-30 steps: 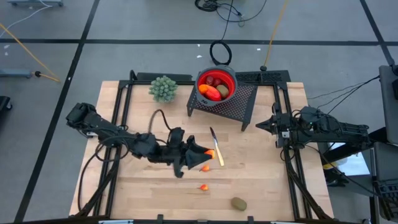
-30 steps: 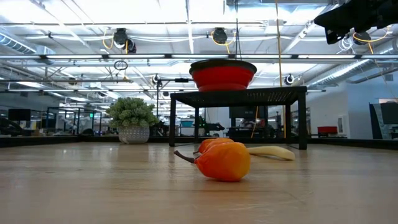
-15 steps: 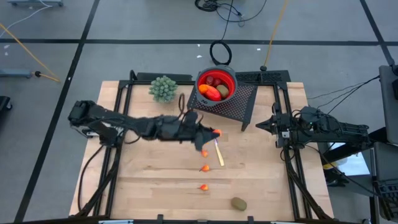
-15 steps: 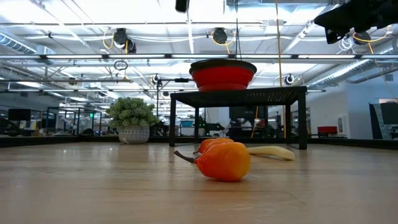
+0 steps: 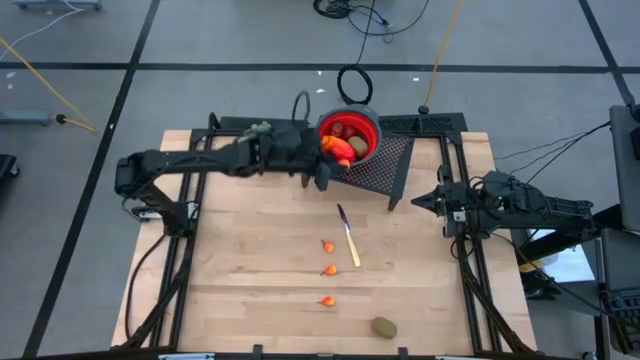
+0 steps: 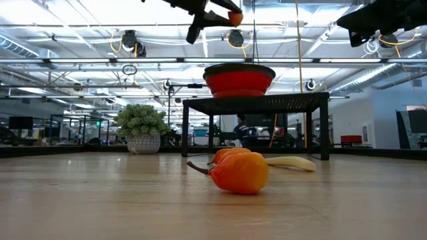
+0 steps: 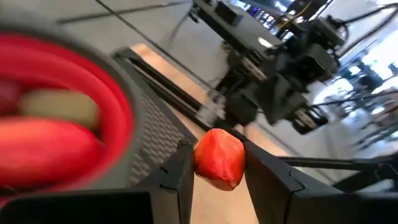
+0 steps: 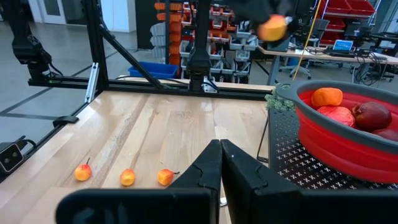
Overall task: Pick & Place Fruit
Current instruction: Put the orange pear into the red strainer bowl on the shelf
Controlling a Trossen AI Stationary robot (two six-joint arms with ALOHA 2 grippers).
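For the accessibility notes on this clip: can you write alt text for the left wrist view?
The left gripper is shut on a small orange-red fruit, held between its two dark fingers beside the rim of the red bowl. The bowl already holds other fruit and sits on a black mesh stand; the right arm shows blurred beyond.

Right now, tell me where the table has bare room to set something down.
Bare wood lies between the left arm's base and the knife, and between the rack and the brown-green fruit. It is crowded around the red bowl, where the left gripper holds a small orange fruit.
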